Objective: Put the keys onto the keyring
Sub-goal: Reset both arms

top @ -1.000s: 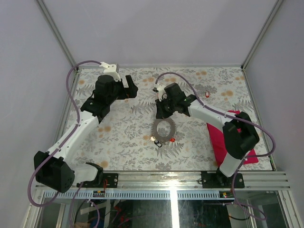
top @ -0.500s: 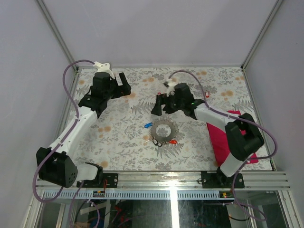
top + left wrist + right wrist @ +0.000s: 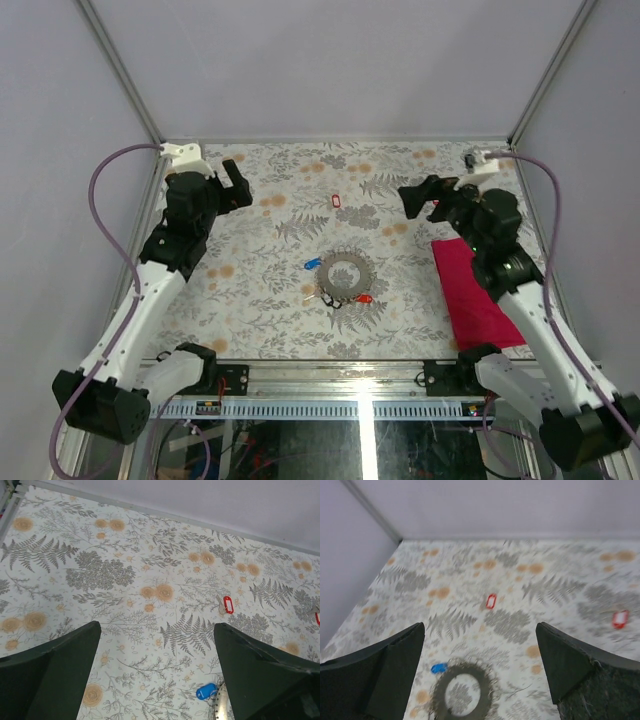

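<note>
2 sets of fingers stand spread wide, grasping nothing: left fingers at the desk's far left, right fingers at its far right. The keyring lies flat mid-desk, well apart from both. A blue key and a red key lie just beside its rim.

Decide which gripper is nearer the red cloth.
Right. The right gripper hovers just past the far edge of the red cloth; the left gripper hangs far off on the opposite side.

One keyring, three red keys; one blue
</note>
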`<state>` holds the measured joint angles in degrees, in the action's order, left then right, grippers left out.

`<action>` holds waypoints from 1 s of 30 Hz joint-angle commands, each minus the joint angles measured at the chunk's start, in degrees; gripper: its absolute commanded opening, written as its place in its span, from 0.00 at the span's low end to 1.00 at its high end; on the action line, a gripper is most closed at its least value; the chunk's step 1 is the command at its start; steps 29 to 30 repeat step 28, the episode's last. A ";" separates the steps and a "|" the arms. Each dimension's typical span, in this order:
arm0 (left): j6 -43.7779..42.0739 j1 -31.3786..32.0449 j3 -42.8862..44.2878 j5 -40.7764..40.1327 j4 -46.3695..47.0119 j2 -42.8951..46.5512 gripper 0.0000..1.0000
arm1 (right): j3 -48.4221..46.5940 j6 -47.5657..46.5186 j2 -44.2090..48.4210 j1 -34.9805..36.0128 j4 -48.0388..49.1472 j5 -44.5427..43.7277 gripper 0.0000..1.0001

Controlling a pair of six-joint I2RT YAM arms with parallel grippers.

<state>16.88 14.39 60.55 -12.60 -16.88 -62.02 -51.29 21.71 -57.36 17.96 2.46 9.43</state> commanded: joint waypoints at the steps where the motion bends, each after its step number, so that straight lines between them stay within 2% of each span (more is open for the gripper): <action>1: -0.90 -0.42 -5.23 -4.10 5.58 6.39 1.00 | 1.93 -8.31 10.02 0.24 -3.25 -13.56 0.99; 9: 0.63 -0.34 -12.69 -7.36 2.99 18.37 1.00 | 0.58 -13.69 19.48 0.36 -12.57 -16.59 0.99; 11: 1.72 -0.33 -13.11 -8.78 1.29 19.34 1.00 | -0.39 -15.30 20.12 3.77 -14.70 -20.13 0.99; 13: 3.61 -0.33 -13.25 -11.09 -0.90 19.35 1.00 | -0.99 -14.78 20.60 4.20 -16.24 -19.83 0.99; 19: 8.42 -0.37 -15.72 -16.07 -0.49 20.12 1.00 | 5.64 -9.72 25.29 4.23 -11.57 -25.27 0.99; 23: 9.67 -0.35 -18.71 -16.41 2.86 20.22 1.00 | 10.60 -8.58 26.58 4.24 -6.07 -27.44 0.99; 30: 9.56 -0.33 -18.35 -16.08 3.53 18.66 1.00 | 11.17 -9.73 24.53 4.27 -5.50 -27.23 0.99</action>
